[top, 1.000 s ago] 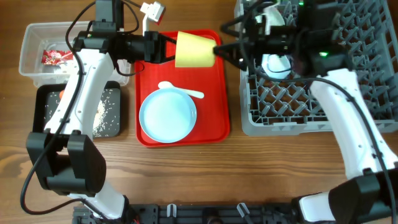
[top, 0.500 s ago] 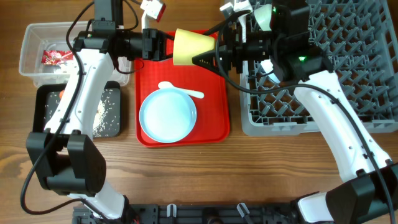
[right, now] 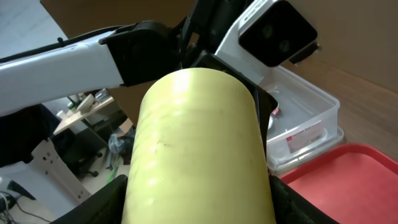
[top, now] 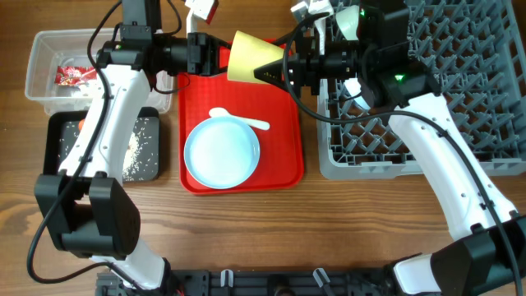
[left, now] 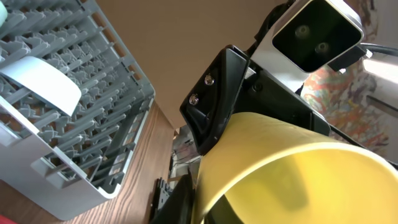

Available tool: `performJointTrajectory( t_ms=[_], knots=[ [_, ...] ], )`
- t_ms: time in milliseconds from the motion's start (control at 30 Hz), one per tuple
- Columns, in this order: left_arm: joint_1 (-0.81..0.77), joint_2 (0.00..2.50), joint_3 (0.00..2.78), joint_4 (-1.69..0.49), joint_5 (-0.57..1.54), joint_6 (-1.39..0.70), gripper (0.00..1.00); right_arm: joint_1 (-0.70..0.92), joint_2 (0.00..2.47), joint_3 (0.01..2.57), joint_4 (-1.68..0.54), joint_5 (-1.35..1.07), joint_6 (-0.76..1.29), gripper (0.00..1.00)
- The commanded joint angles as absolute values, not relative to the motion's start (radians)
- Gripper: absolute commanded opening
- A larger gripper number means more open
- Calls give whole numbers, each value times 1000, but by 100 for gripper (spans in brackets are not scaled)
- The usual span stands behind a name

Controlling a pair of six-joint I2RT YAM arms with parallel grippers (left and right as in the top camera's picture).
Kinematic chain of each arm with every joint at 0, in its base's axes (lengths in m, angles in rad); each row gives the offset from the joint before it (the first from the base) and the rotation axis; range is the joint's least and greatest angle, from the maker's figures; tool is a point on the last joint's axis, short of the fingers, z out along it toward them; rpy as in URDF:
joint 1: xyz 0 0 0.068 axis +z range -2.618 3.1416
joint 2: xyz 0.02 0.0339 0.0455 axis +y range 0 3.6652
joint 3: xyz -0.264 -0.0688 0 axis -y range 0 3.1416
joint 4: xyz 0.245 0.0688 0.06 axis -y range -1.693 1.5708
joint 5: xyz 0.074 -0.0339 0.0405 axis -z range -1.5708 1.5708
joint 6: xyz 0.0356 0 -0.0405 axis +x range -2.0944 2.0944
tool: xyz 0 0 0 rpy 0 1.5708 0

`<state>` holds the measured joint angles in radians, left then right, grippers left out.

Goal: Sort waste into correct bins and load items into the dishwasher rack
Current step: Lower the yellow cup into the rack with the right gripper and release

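The yellow cup [top: 246,57] hangs on its side above the back of the red tray [top: 288,148], between both grippers. My left gripper [top: 215,59] is shut on the cup's rim; the cup's inside [left: 298,180] shows at the lower right of the left wrist view. My right gripper [top: 275,67] is shut round the cup's body [right: 199,149], one finger on each side. The light-blue plate [top: 222,152] lies on the red tray. A pale bowl [top: 362,84] stands in the grey dishwasher rack [top: 370,144]. The red-and-white wrapper [top: 72,76] lies in the clear tub [top: 41,49]. Rice [top: 136,152] lies in the black tray [top: 62,140].
A white spoon [top: 242,121] lies on the red tray behind the plate. The rack's pegs [left: 68,106] show in the left wrist view. The clear tub [right: 311,106] and red tray [right: 348,180] show right of the cup in the right wrist view.
My right gripper came left from over the rack and took the cup's body. The cup has tilted a little and shifted slightly back. The left gripper has stayed on the rim.
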<state>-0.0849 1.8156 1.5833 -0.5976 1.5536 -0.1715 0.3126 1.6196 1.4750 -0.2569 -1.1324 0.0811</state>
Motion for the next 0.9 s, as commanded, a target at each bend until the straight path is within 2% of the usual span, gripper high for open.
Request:
performJointTrajectory(
  t_ms=[0, 133, 200, 333, 500, 567, 633, 700, 867],
  knots=[
    [-80, 1814, 1588, -593, 1516, -188, 10, 252, 1626, 1480, -276, -1140, 80, 47],
    [-80, 1814, 1588, -594, 1432, -188, 11, 152, 1605, 1480, -342, -1135, 82, 47],
    [-80, 1814, 1588, -599, 1324, -188, 14, 102, 1591, 1480, -405, -1094, 81, 47],
    [-82, 1814, 1588, -651, 965, -188, 16, 15, 1542, 1481, -642, -835, 81, 47],
    [-94, 1814, 1587, -714, 498, -188, 25, 6, 1471, 1508, -943, -431, 125, 47],
    [-99, 1814, 1587, -718, 373, -188, 29, 10, 1446, 1517, -1044, -334, 159, 48],
    [-99, 1814, 1587, -718, 271, -188, 39, 14, 1431, 1518, -1144, -275, 202, 48],
    [-96, 1814, 1587, -718, 177, -188, 42, 17, 1431, 1518, -1235, -225, 229, 48],
    [-87, 1814, 1587, -718, -5, -188, 59, 53, 1454, 1516, -1404, 1, 352, 48]
  ],
)
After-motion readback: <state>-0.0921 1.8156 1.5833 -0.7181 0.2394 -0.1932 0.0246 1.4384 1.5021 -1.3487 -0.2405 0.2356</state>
